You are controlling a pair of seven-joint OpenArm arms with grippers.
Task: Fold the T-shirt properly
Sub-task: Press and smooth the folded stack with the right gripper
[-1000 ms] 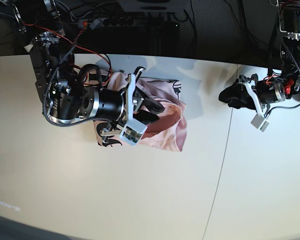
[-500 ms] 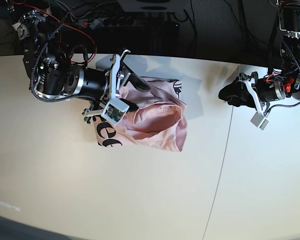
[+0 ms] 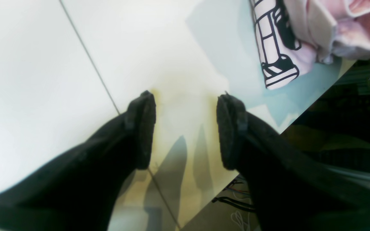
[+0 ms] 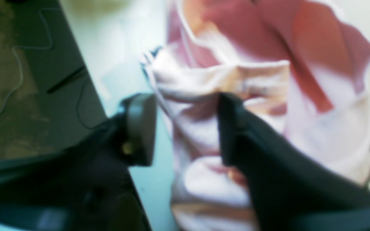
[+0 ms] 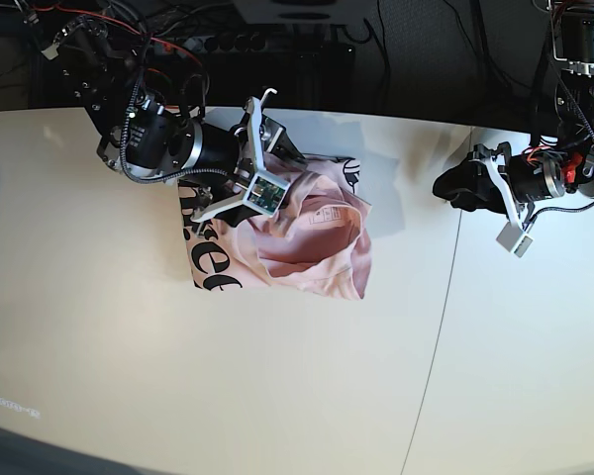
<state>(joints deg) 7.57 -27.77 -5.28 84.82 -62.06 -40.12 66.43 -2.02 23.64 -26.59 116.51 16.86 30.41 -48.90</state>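
White desk (image 5: 277, 396) lies bare up front. Farther back sits the crumpled pink T-shirt (image 5: 307, 247), black letters showing. Over its back edge the right claw (image 4: 186, 128) hangs open, holding nothing. Well apart, the left claw (image 3: 185, 128) is open and empty.

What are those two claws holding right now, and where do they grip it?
Nothing. The left gripper hangs open over bare table. The right gripper is open too, its jaws apart over the crumpled T-shirt, not pinching it.
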